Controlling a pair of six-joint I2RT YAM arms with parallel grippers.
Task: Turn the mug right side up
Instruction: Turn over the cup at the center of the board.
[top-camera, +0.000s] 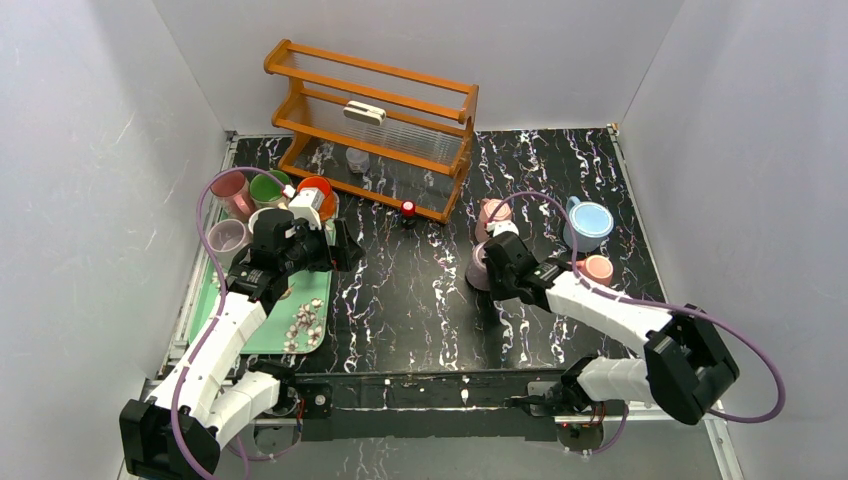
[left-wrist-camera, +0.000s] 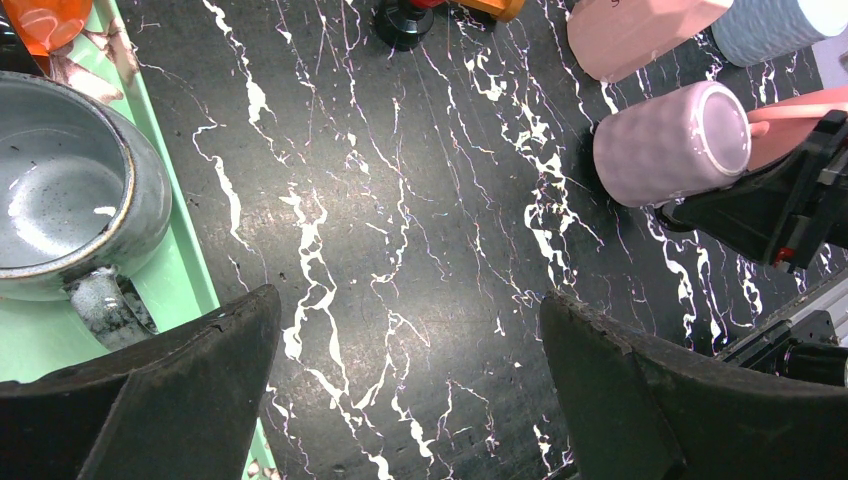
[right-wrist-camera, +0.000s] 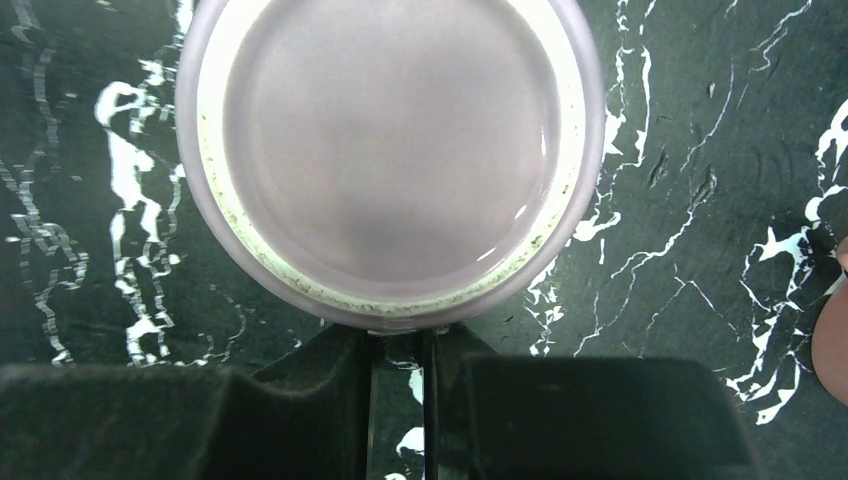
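**Scene inventory, largest to smallest:**

1. Surface (top-camera: 420, 300): black marble pattern. It carries everything below.
2. Wooden rack (top-camera: 375, 125): at the far edge, well apart from the work.
3. Green tray (top-camera: 268, 338): on the left side, with several cups at its far end.
4. Left gripper (left-wrist-camera: 410, 310): jaws spread fully wide and holding nothing. It hovers over bare surface just beside the tray, well apart from the mug.
5. Right gripper (right-wrist-camera: 400, 345): jaws drawn in to a thin slit and set against the near wall of the mug. You cannot tell from these views whether the handle is pinched between them, because no handle shows.
6. Lilac mug (right-wrist-camera: 390, 150): the task's thing, right of centre on the surface.
   - It stands upside down, with its base ring facing up and its mouth on the surface, so its long axis is vertical.
   - It lies directly ahead of the right gripper's fingertips.
   - Your right arm is much the nearer of the 2.
7. Neighbours: 1 blue mug (top-camera: 590, 222), 1 pink mug (top-camera: 492, 212) and 1 salmon cup (top-camera: 598, 268) stand near the lilac mug on its far and right sides.

**Judgement:** the flip probably falls to your right arm. Lift first, then roll the mug half a turn, keeping it clear of the 3 neighbours.
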